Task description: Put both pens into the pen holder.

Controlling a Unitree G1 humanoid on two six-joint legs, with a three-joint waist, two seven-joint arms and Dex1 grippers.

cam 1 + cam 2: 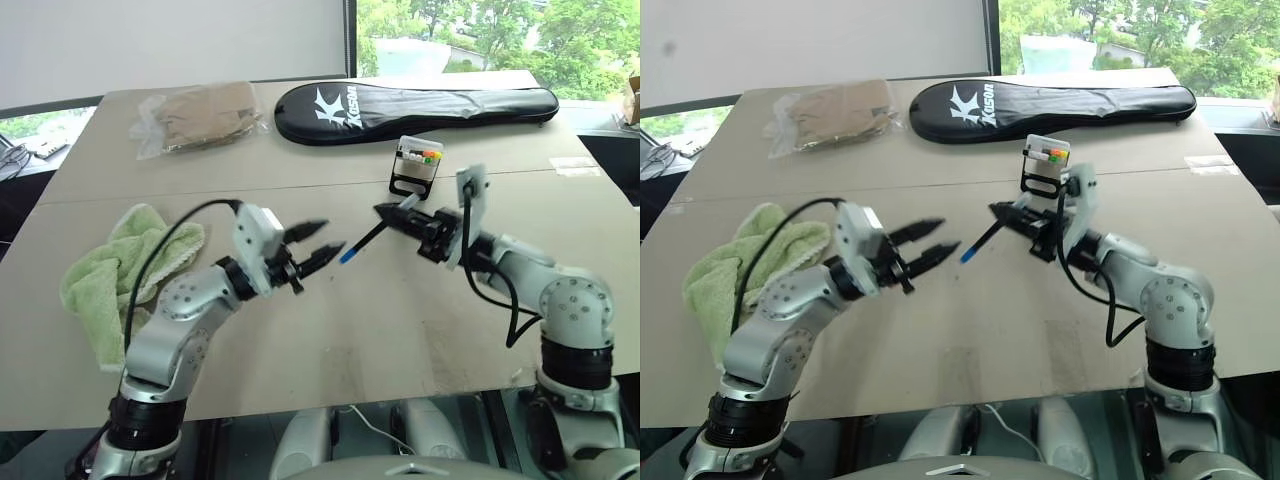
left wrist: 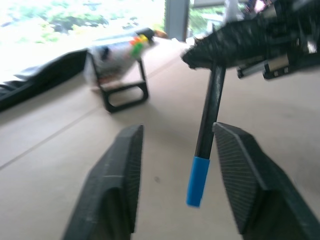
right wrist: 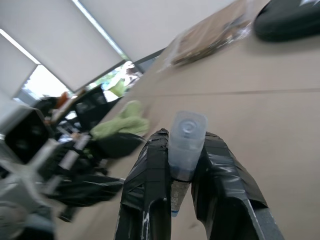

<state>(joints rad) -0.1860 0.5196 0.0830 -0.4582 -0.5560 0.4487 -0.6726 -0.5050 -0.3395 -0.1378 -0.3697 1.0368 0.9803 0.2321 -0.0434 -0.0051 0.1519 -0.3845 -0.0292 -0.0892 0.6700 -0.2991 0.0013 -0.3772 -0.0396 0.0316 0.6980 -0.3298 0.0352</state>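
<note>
My right gripper (image 1: 388, 213) is shut on the pale blue end of a black pen (image 1: 365, 240), held slanting above the table. The pen's blue cap (image 2: 197, 181) points toward my left gripper (image 1: 331, 237), which is open. In the left wrist view the cap hangs between the two fingers, near one pad (image 2: 235, 165) without being clamped. The right wrist view shows the pale end (image 3: 186, 137) pinched between my right fingers. The pen holder (image 1: 415, 166), clear and white on a black frame, stands just behind the right gripper. Coloured tips show in it. I cannot tell whether the other pen is among them.
A long black racket bag (image 1: 415, 105) lies at the table's far side, with a clear bag of tan items (image 1: 200, 115) to its left. A green towel (image 1: 120, 270) lies crumpled at the near left. The table's front edge runs just below both arms.
</note>
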